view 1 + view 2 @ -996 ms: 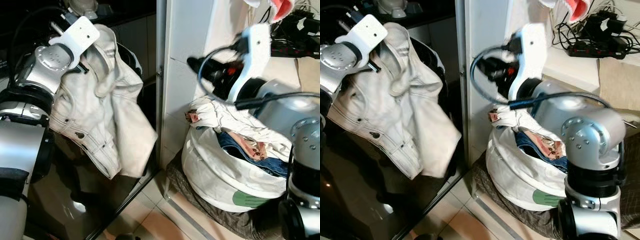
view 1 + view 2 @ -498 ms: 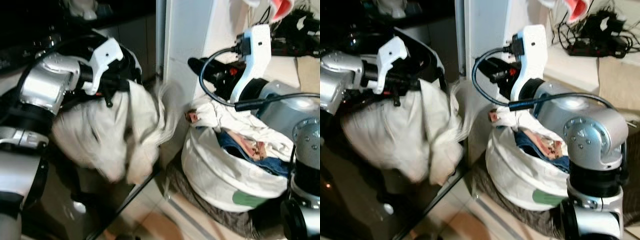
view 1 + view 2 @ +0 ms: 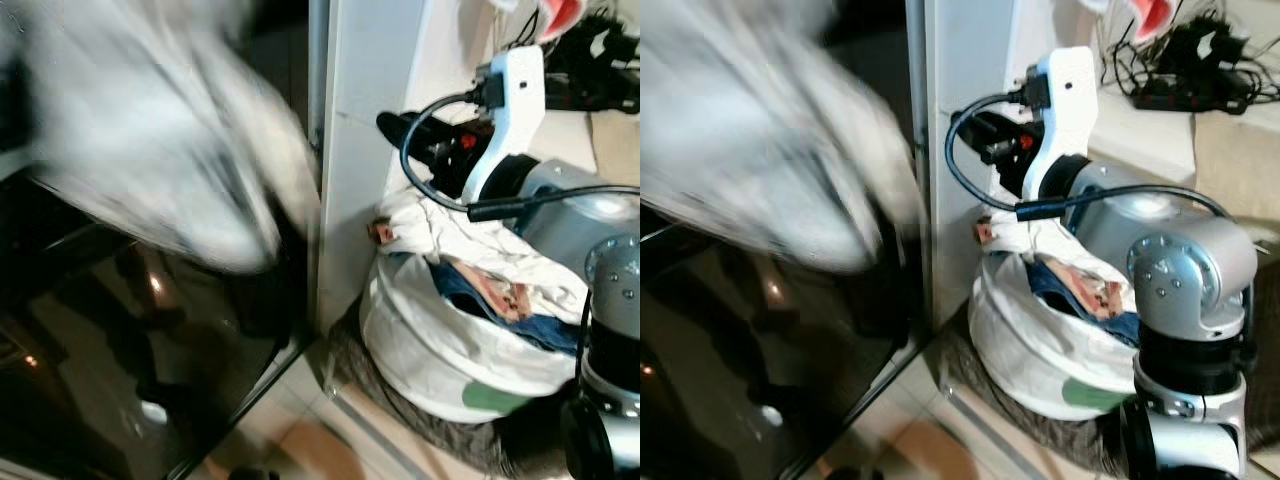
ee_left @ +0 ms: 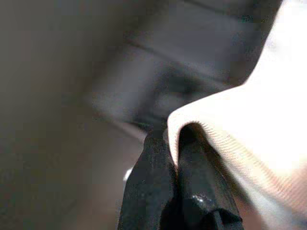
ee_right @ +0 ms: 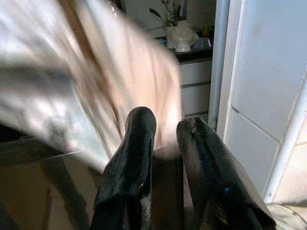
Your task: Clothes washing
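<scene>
A white denim jacket (image 3: 150,130) streaks across the upper left of the eye views, blurred by motion, in front of a dark glossy washing machine. In the left wrist view my left gripper (image 4: 173,139) is shut on a fold of that jacket (image 4: 268,120). My right gripper (image 3: 392,125) hovers above a white laundry bag (image 3: 430,350) stuffed with clothes (image 3: 500,295), beside the white wall panel (image 3: 355,150). In its own wrist view the right gripper (image 5: 166,119) is narrowly open with nothing between its fingers, and the blurred jacket (image 5: 96,72) passes ahead of it.
The laundry bag rests on a dark mat (image 3: 400,415) on the tiled floor. A power strip and cables (image 3: 600,60) lie on the ledge at the top right. The dark washing machine's lower edge meets the floor near the wall corner.
The jacket hung from my raised left gripper, swung down half a second ago, and now sweeps up across the upper left in a blur. The right arm has barely moved.
</scene>
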{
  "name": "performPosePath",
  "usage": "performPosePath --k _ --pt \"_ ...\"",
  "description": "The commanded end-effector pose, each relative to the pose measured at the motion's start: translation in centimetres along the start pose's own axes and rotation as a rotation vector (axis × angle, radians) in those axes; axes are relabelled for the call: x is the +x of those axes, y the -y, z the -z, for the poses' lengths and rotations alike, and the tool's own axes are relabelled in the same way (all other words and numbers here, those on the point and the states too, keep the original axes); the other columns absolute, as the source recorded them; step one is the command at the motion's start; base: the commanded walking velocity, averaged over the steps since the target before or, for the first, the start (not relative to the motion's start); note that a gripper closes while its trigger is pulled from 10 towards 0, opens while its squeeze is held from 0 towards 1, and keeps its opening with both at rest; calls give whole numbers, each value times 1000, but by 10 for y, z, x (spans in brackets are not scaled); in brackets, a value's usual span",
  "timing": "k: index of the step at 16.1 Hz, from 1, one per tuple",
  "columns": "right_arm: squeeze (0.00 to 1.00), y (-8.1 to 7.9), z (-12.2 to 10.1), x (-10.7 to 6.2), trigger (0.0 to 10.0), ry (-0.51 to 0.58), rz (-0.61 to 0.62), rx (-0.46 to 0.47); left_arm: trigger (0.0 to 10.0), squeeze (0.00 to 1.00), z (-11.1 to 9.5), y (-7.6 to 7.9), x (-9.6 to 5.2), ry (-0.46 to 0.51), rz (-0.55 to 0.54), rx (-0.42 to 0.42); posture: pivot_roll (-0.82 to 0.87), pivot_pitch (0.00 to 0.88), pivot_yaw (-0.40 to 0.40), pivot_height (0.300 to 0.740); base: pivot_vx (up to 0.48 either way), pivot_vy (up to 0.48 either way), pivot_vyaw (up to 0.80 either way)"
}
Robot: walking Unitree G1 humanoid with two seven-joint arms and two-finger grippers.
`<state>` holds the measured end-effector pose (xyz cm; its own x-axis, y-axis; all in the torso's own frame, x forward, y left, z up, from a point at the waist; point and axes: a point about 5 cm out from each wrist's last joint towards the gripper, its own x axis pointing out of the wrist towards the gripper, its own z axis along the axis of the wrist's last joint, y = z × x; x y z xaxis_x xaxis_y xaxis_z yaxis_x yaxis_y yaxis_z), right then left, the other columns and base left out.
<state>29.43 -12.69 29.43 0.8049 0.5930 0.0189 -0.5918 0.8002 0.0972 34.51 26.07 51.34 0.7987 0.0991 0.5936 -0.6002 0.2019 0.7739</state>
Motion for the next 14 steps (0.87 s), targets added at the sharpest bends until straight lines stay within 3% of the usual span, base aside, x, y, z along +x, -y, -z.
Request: performPosePath --k 1,4,5,7,8,9,10,11,14 --pt "0 0 -5 -3 10000 23 14 -16 0 0 -1 1 1 9 -37 70 -40 0 45 740 0 0 0" --pt "0 0 -4 -4 10000 28 21 -13 0 0 7 13 -1 9 -106 108 -43 0 40 740 0 0 0" --pt "0 -1 -3 -3 10000 26 19 -11 0 0 9 30 -3 22 -85 133 -42 0 36 740 0 0 0" --pt "0 -6 0 2 10000 13 0 -15 0 0 25 101 -18 -64 254 122 -40 0 31 740 0 0 0" --pt "0 -9 2 3 10000 5 -14 -15 0 0 37 137 -34 -139 446 83 -40 0 31 740 0 0 0" --pt "0 -11 3 4 10000 0 -22 -16 2588 0 43 153 -42 -173 525 84 -40 0 31 740 0 0 0" --pt "0 -14 6 4 10000 -15 -41 -20 10000 0 54 178 -59 -235 651 67 -45 0 33 740 0 0 0" --pt "0 -19 10 4 10000 -36 -68 -22 10000 0 65 203 -79 -323 806 -28 -46 0 34 740 0 0 0" --pt "0 -26 23 4 10000 -92 -112 -10 10000 0 90 217 -104 -481 910 -160 -42 0 28 740 0 0 0"
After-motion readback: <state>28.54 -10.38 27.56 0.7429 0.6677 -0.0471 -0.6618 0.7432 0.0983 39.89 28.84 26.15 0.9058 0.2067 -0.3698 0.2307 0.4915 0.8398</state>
